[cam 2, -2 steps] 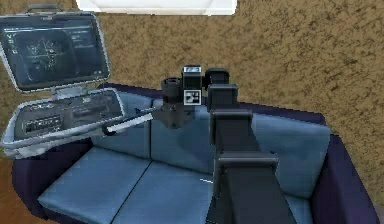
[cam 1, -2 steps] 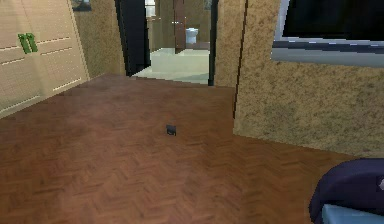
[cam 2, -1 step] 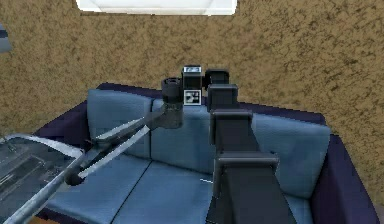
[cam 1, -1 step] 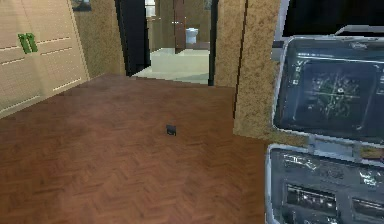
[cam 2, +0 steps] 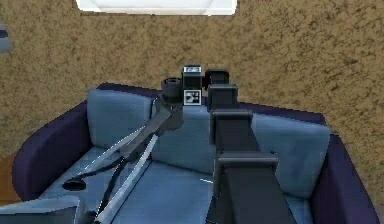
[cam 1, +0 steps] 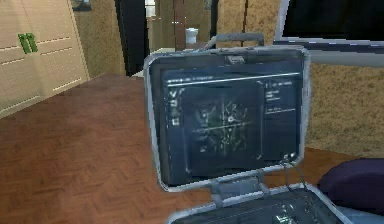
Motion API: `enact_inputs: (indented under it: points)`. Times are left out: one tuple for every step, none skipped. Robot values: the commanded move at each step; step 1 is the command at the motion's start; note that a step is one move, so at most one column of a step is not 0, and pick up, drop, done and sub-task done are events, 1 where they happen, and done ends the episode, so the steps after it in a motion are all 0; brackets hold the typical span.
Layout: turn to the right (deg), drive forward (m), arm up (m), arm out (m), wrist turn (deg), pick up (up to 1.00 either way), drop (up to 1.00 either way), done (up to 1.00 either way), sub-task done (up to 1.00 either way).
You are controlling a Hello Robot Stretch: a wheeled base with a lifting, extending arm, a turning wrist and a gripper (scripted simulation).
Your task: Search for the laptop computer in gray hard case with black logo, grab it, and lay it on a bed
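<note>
The laptop [cam 1: 228,118] stands open, facing the forward camera.

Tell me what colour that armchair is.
The armchair has light blue cushions and dark navy sides; clearest in the arm side view.

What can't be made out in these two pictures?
- Forward view: the open laptop in a grey hard case, keyboard half cut off by the bottom edge.
- Forward view: the dark flat screen, cut by the top and right edges.
- Arm side view: whether the end effector holds anything; the blue cushioned armchair lies behind it.
- Arm side view: the white flat object, cut by the top edge.
</note>
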Motion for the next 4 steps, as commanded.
enact_inputs:
  points:
    - [0.0,0.0,0.0,-0.24,0.0,0.0,0.0,0.0,0.0]
    - [-45.0,0.0,0.0,0.0,0.0,0.0,0.0,0.0,0.0]
    - [-27.0,0.0,0.0,0.0,0.0,0.0,0.0,0.0,0.0]
    - [0.0,0.05,0.0,0.0,0.0,0.0,0.0,0.0,0.0]
